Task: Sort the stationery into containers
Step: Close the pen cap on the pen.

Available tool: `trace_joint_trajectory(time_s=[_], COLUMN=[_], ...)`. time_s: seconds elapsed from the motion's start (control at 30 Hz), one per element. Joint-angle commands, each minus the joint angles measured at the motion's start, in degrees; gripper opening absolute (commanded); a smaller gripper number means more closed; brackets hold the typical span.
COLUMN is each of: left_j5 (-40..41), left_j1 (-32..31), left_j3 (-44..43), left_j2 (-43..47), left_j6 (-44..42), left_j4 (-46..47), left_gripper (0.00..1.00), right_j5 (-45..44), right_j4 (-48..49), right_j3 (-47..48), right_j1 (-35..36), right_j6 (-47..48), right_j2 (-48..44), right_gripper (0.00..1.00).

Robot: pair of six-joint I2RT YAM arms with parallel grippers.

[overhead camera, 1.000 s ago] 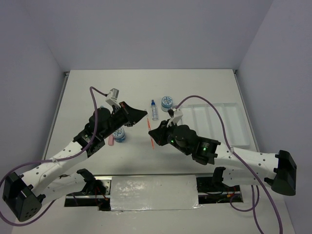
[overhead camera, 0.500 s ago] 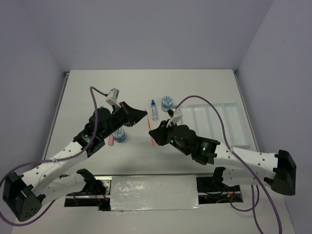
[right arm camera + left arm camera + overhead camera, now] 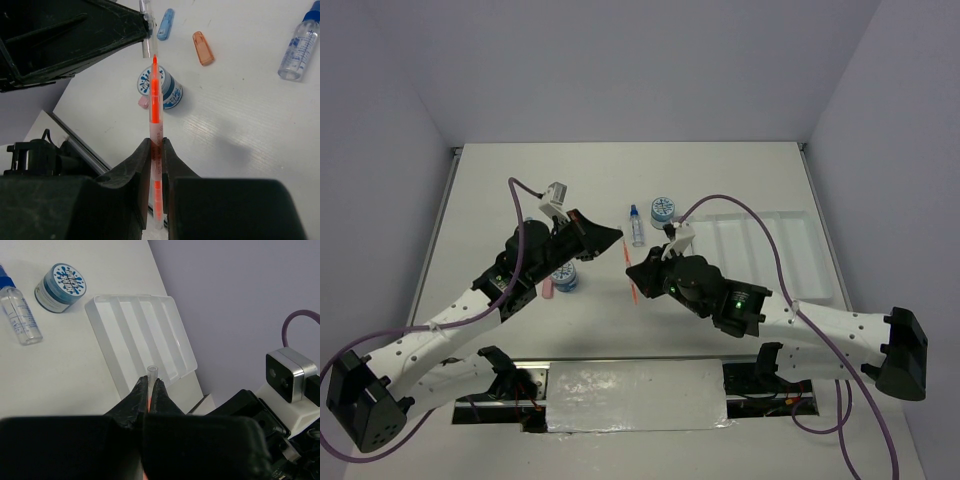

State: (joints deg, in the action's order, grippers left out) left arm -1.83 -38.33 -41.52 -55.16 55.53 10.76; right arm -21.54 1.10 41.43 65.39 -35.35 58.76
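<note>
Against the picture of a second ago, almost nothing is being found changed. The left arm is being seen shifted very slightly to the right in the top view. The stationery on the white worktop [image 3: 740,170] is being left where it lay.

The left claw [image 3: 150,385] is being kept pressed together on a short clear plastic pen cap [image 3: 151,371], which is jutting out from between the fingertips. The right claw [image 3: 156,145] is being kept pinched on the thin orange pen [image 3: 155,95], which is being held off the worktop between the two arms. (Its pointed tip is being shown just beside the cap's end in the right wrist view; whether the two are touching cannot be told.)

The shallow white rectangular plastic tray [image 3: 135,330], divided into long narrow compartments, is lying at the right of the worktop, apart from both claws. Only bare white plastic is being shown in the compartments that are in view. Near its left edge one round blue-white jar [image 3: 663,209] is standing, with the small clear blue-capped bottle [image 3: 637,226] lying just beside it. A second round blue-white jar [image 3: 162,87] is being partly hidden by the left arm in the top view, with a small pink piece [image 3: 144,102] close to it. The short orange capsule-shaped piece [image 3: 203,41] and the short blue capsule-shaped piece [image 3: 166,17] are lying farther off.
</note>
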Motion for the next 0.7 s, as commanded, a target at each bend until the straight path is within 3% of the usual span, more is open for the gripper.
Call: trace_joint_trajectory(time_s=[0.0, 0.67], left_j5=[-0.7, -5.1], left_j1=[-0.1, -0.1], left_j3=[-0.9, -0.5], left_j2=[-0.2, 0.0], left_j6=[-1.2, -5.0], left_j4=[2.4, 1.0], left_gripper=[0.0, 0.0], right_j5=[-1.9, -2.7], right_j4=[-0.7, -2.2], right_j3=[4.1, 8.5], right_j1=[0.4, -1.8], right_j6=[1.0, 4.7], right_j2=[0.6, 2.7], right_gripper=[0.0, 0.0])
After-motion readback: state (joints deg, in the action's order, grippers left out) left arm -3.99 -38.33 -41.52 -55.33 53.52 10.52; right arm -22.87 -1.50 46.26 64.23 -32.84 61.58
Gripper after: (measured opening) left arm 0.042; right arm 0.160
